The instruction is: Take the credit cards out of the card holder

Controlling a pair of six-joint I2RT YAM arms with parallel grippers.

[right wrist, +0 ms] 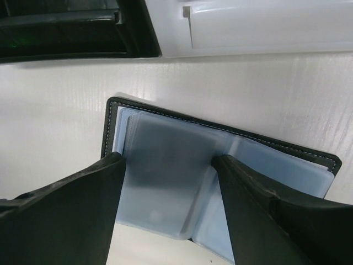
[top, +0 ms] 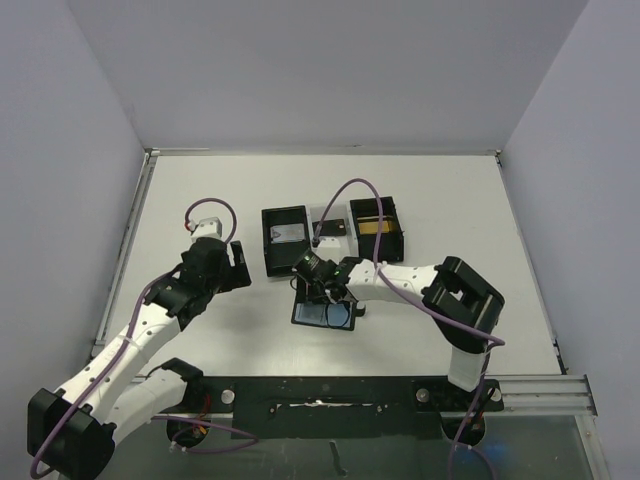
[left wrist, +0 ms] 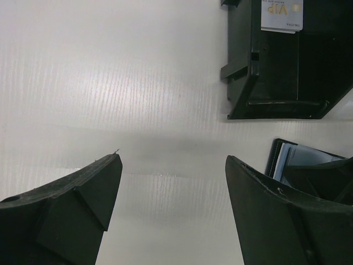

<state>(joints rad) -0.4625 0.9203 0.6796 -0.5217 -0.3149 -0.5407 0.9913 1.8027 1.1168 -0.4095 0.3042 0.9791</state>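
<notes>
The card holder (top: 323, 314) lies open on the table, black outside with blue-grey clear pockets (right wrist: 165, 176). My right gripper (right wrist: 168, 158) is low over it and open, with one finger at the left pocket's outer edge and the other at the fold. The pocket between them looks dark, and I cannot tell whether a card is inside. A pale grey credit card (left wrist: 282, 16) lies in the left black box (top: 285, 240). A gold-tan card (top: 376, 226) shows in the right black box (top: 380, 232). My left gripper (left wrist: 172, 158) hangs open over bare table, left of the holder (left wrist: 300, 157).
A white plastic piece (right wrist: 248, 27) sits between the two boxes, just beyond the holder. The left box (left wrist: 276, 83) stands ahead and right of my left gripper. Raised rails edge the table (top: 150, 200).
</notes>
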